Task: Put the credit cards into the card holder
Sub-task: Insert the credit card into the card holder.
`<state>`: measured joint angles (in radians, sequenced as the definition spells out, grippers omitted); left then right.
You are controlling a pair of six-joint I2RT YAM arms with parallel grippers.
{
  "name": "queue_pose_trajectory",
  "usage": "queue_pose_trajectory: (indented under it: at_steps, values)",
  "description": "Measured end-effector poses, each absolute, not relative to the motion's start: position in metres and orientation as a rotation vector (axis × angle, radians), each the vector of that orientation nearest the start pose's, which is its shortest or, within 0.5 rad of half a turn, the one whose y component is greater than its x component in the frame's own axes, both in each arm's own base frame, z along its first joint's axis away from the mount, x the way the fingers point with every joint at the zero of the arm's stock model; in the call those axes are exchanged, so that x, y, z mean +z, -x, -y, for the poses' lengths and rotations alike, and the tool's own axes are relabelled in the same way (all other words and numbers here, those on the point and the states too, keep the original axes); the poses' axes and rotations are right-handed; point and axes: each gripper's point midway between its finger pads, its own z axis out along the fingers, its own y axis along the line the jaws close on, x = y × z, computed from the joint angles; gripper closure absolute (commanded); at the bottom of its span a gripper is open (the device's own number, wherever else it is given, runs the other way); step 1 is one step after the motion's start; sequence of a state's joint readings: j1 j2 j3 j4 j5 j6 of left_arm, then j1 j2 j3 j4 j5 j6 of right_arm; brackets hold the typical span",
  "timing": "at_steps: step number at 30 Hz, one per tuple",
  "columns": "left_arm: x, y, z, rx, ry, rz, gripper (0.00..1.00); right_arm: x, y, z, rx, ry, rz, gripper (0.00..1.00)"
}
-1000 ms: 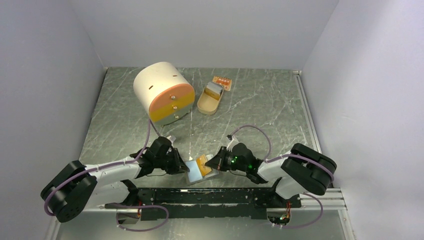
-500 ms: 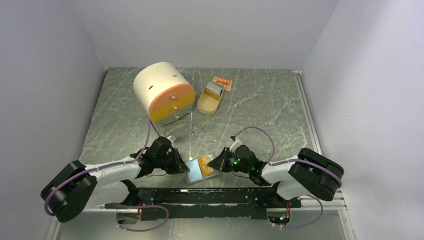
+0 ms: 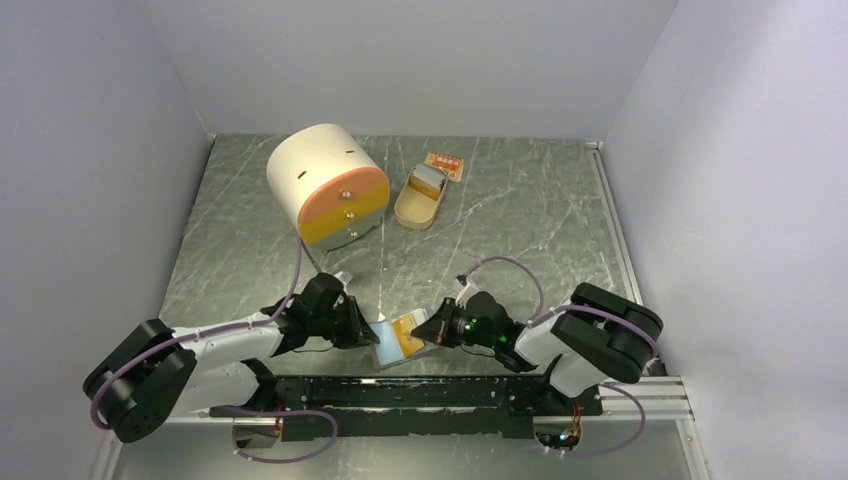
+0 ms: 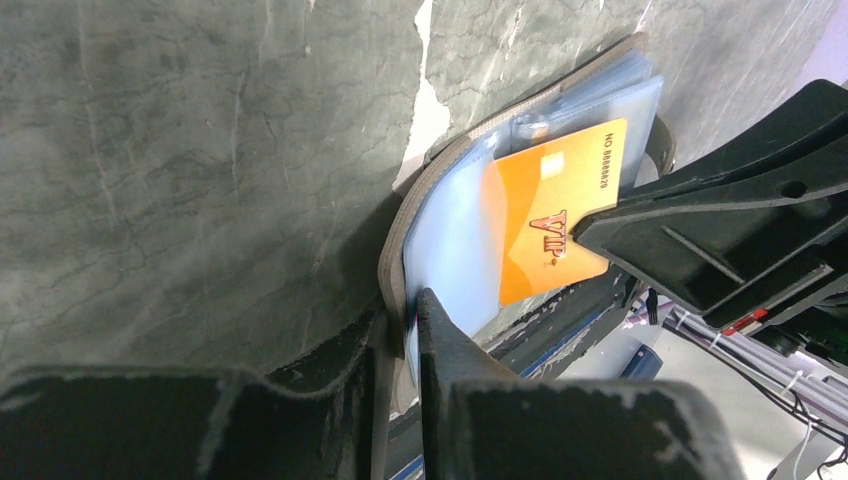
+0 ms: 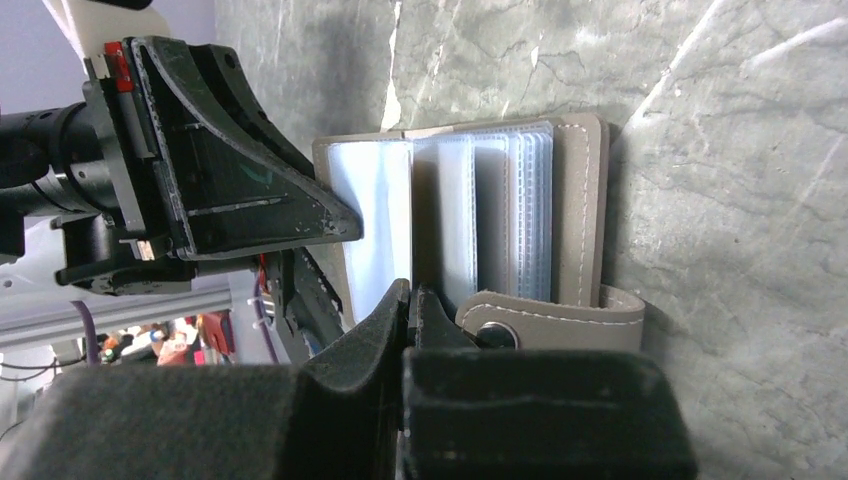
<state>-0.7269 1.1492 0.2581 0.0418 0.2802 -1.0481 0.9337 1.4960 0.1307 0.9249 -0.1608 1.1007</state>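
The card holder (image 3: 392, 345) is a tan leather wallet with clear plastic sleeves, open like a book near the table's front edge. My left gripper (image 3: 366, 335) is shut on its left cover and sleeve (image 4: 450, 240). My right gripper (image 3: 431, 329) is shut on the gold-orange card (image 4: 555, 220), which sits partly inside a sleeve. In the right wrist view the holder's stitched cover (image 5: 575, 200) and snap strap show, with the card edge-on between my jaws (image 5: 410, 295). No blue-grey card is clearly in view.
A white cylinder box with an orange drawer front (image 3: 325, 185) stands at the back left. A tan oval tin (image 3: 420, 198) and a small orange patterned piece (image 3: 444, 165) lie behind the middle. The black rail (image 3: 420, 392) runs along the near edge.
My right gripper has edged left with the gold-orange card, which now lies further over the holder's sleeves. The right elbow swung out and back. The left arm has held still.
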Motion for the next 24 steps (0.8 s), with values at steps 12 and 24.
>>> queue_pose_trajectory:
  at_steps: [12,24]
  values:
    - [0.013,-0.132,0.231,-1.05,0.283,-2.699,0.8,0.027,-0.134,-0.306,1.438,-0.063,-2.31,1.0]
    - [0.014,-0.131,0.232,-1.066,0.281,-2.696,0.82,0.022,-0.135,-0.311,1.514,-0.146,-2.286,0.98]
